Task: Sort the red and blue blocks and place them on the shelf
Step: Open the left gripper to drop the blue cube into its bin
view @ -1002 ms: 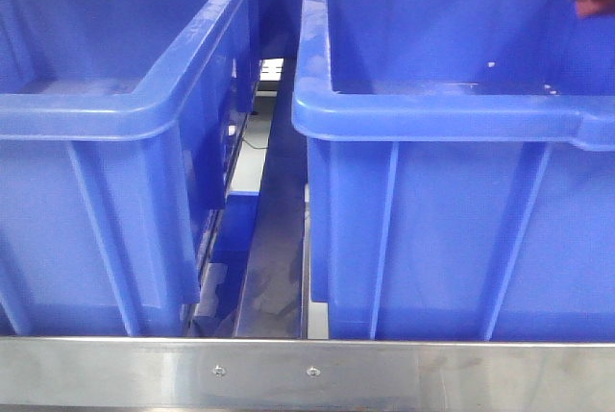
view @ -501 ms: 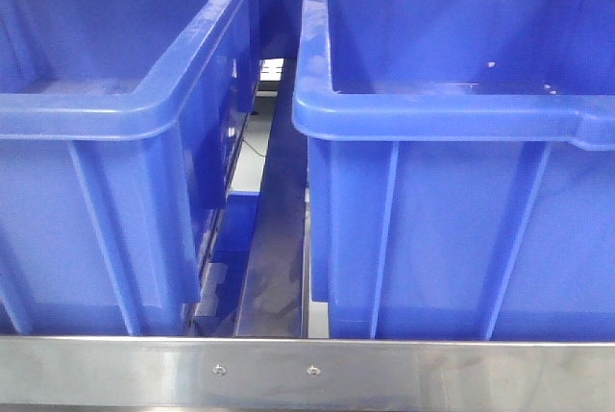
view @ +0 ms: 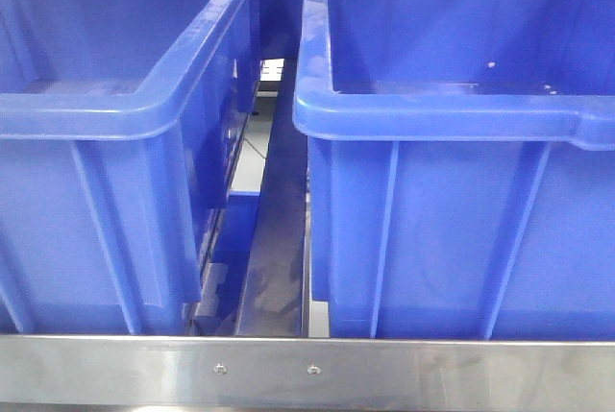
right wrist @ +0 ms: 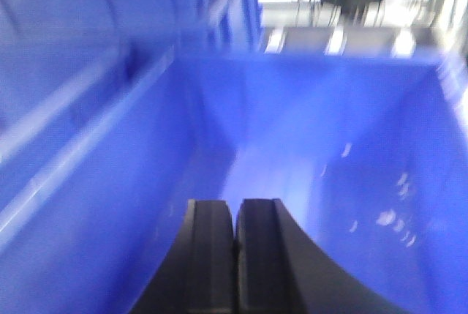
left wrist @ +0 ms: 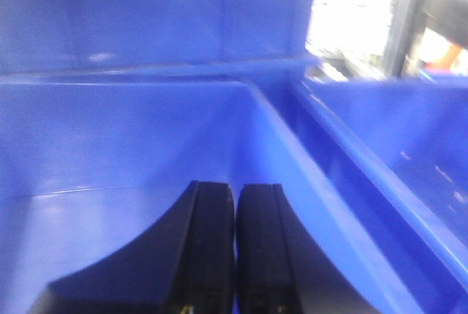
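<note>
Neither the red nor the blue block shows in any view. The shelf's steel front rail (view: 432, 372), with two small screws, runs across the bottom of the front view. In the left wrist view my left gripper (left wrist: 235, 186) is shut, its black fingers pressed together with nothing visible between them, hanging over the inside of the left blue bin (left wrist: 110, 146). My right gripper (right wrist: 235, 203) is also shut with nothing visible between its fingers, and it hangs over the inside of the right blue bin (right wrist: 307, 131). Neither gripper appears in the front view.
Two large blue bins stand side by side on the shelf, the left bin (view: 115, 114) and the right bin (view: 442, 114), with a narrow gap (view: 274, 239) between them showing steel track. A dark upright post (left wrist: 402, 17) stands beyond the bins.
Both grippers, seen at the top corners of the front view earlier, have risen out of the frame. The red thing by the right gripper no longer shows.
</note>
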Action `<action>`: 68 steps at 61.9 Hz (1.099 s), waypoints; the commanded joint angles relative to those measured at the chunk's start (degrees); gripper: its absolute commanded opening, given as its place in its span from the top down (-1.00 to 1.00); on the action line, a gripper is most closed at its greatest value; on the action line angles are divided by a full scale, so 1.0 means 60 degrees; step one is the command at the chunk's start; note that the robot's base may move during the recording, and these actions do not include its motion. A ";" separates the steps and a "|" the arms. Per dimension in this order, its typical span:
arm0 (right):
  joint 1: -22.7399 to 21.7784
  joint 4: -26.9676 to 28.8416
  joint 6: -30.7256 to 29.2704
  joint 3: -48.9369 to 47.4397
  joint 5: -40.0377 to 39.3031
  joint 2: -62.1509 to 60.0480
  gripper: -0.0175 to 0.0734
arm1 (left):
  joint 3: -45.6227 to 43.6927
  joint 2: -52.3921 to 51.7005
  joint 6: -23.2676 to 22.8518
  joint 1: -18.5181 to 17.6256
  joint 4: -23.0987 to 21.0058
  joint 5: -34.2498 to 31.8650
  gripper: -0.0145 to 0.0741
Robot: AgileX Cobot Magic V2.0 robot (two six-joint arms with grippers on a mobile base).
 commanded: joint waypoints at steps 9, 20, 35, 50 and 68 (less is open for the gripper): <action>-0.1095 -0.0009 -0.0336 0.0007 -0.0030 -0.1337 0.49 | 0.0161 -0.1452 0.0151 0.1292 0.0123 -0.0103 0.37; -0.1638 -0.0028 -0.0336 0.0646 0.0053 -0.2627 0.49 | 0.0617 -0.2649 0.0151 0.1909 0.0167 0.0505 0.37; -0.1648 -0.0065 -0.0336 0.0960 0.0522 -0.3756 0.49 | 0.0843 -0.3699 0.0151 0.1949 0.0210 0.0806 0.37; -0.1648 -0.0065 -0.0336 0.0960 0.0623 -0.3822 0.49 | 0.0843 -0.3769 0.0151 0.1949 0.0210 0.0806 0.37; -0.1648 -0.0065 -0.0336 0.0960 0.0623 -0.3822 0.49 | 0.0843 -0.3769 0.0151 0.1949 0.0210 0.0806 0.37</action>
